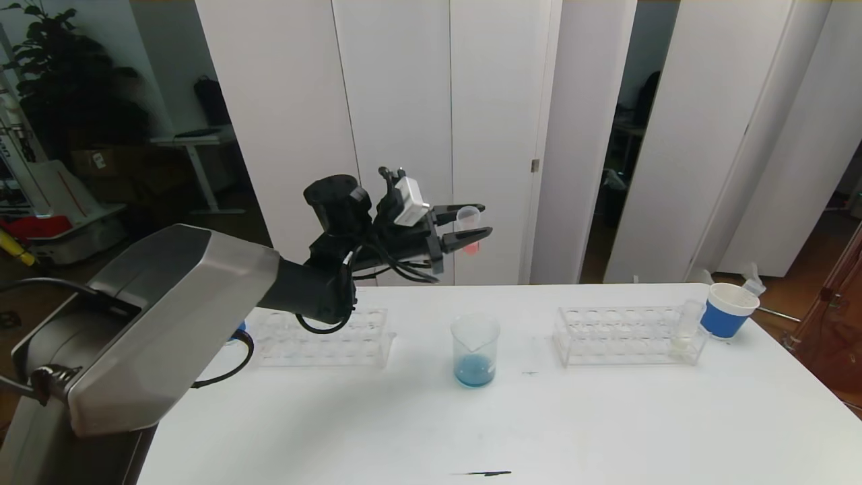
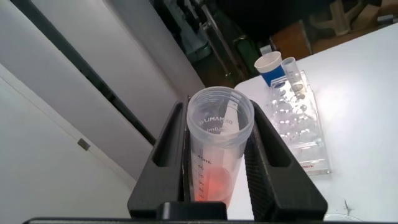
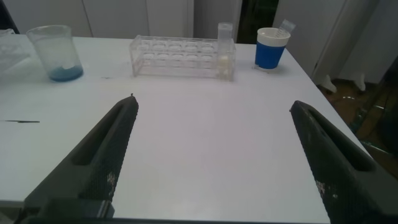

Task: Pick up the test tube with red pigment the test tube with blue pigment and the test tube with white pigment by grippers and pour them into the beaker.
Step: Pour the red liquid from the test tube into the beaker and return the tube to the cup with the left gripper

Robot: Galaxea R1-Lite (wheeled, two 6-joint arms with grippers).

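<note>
My left gripper (image 1: pixel 485 219) is raised well above the table, behind and over the beaker (image 1: pixel 475 350), and is shut on the test tube with red pigment (image 1: pixel 468 217). In the left wrist view the tube (image 2: pixel 217 143) sits roughly upright between both fingers (image 2: pixel 273 168), mouth open and red liquid at its bottom. The beaker holds blue liquid. The test tube with white pigment (image 1: pixel 687 329) stands at the right end of the right rack (image 1: pixel 626 335). My right gripper (image 3: pixel 212 104) hovers open over bare table at the near right, holding nothing. The test tube with blue pigment is out of view.
A second clear rack (image 1: pixel 323 338) lies left of the beaker, partly behind my left arm. A white paper cup with a blue band (image 1: pixel 727 310) stands beyond the right rack, near the table's right edge. White panels stand behind the table.
</note>
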